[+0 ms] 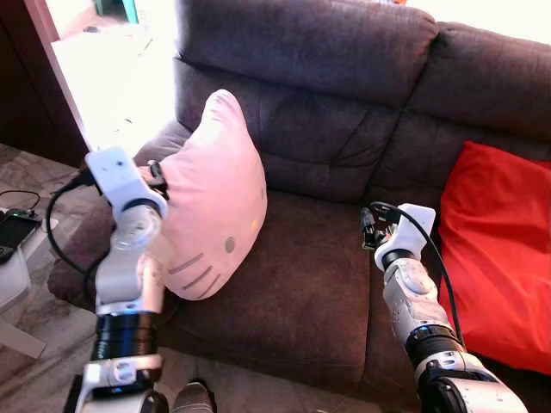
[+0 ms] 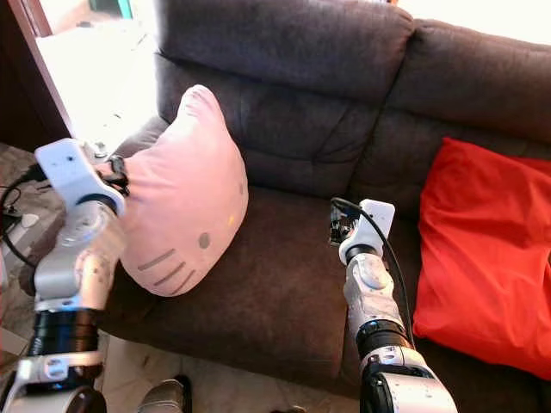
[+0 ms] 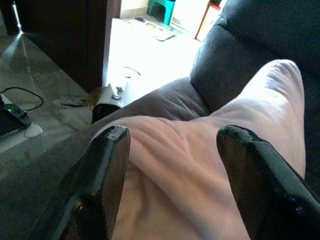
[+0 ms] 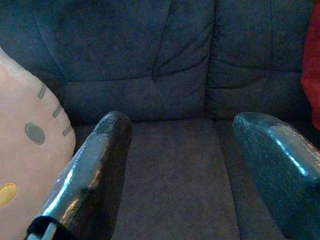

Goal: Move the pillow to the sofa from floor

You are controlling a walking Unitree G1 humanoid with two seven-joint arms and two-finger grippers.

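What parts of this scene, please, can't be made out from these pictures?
- Pink pillow: its lower edge shows in the eye views, but whether it rests on the sofa seat is unclear.
- Left tool: fingers spread around the pillow; actual contact cannot be judged.
- Red cushion: cut off by the right edge.
- Dark device on the floor: too small to identify.

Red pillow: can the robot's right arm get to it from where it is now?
Probably yes. The red pillow lies on the sofa just beside the right tool, which is open and holds nothing, with nothing between them.
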